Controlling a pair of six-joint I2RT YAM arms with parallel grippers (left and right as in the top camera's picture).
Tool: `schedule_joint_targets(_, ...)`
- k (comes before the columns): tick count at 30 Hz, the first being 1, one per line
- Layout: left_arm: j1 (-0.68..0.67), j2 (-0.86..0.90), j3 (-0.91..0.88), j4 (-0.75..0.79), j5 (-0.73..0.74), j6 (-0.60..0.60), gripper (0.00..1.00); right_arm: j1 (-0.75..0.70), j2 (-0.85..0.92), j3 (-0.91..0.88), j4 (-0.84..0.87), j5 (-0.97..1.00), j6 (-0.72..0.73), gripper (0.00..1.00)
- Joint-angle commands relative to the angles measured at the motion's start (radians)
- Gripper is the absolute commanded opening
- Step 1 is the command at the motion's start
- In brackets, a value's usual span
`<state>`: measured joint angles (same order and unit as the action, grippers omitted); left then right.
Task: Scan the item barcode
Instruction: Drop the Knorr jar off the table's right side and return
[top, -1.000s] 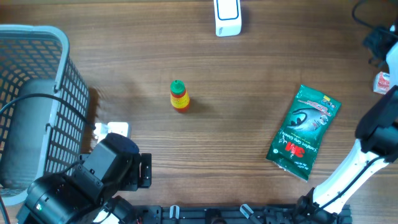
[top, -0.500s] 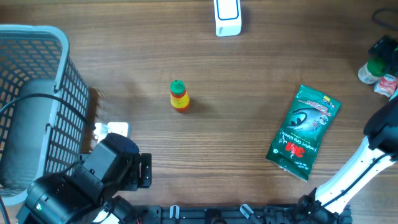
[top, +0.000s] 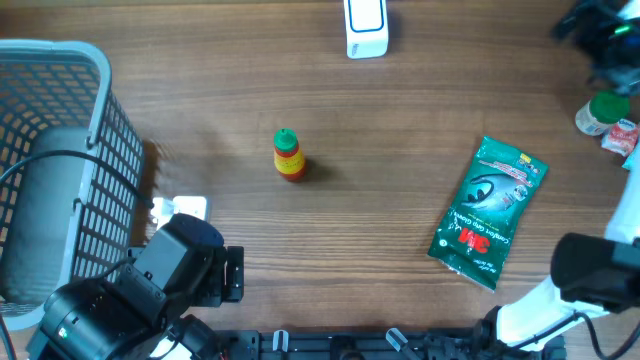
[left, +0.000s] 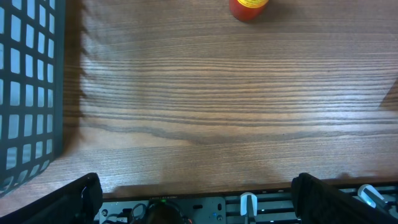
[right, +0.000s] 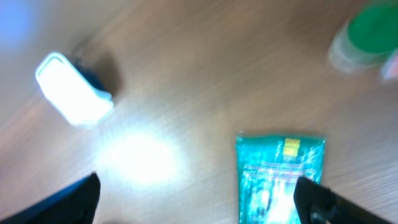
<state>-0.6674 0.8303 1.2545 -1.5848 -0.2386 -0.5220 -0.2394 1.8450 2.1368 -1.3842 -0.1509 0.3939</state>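
Pouch (top: 490, 212) looks light, soft, slippery; we would pinch one edge. Left tool (left: 196, 193) and right tool (right: 196, 190) gape empty.

The only mark that can be read is the red "3M" logo on the green packet (top: 488, 212), near its lower end in the overhead view. The white lettering on the packet is too small to read. In the right wrist view the print is blurred. The label on the small orange bottle (top: 288, 155) is illegible.
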Motion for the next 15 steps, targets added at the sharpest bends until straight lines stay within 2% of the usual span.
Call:
schedule_joint_targets(1, -0.003, -0.004, 0.002, 0.003, -0.009, -0.014, 1.0, 0.102, 0.032, -0.15, -0.075, -0.031, 0.098, 1.0)
schedule_joint_targets(5, -0.003, -0.004, 0.002, 0.003, -0.009, -0.014, 1.0, 0.214, 0.032, -0.432, 0.011, 0.002, 0.114, 1.0)
schedule_joint_targets(10, -0.003, -0.004, 0.002, 0.003, -0.009, -0.014, 1.0, 0.281, 0.033, -0.845, 0.249, 0.092, 0.278, 1.0)
schedule_joint_targets(15, -0.003, -0.004, 0.002, 0.003, -0.009, -0.014, 1.0, 0.264, 0.033, -0.989, 0.369, 0.228, 0.344, 1.0)
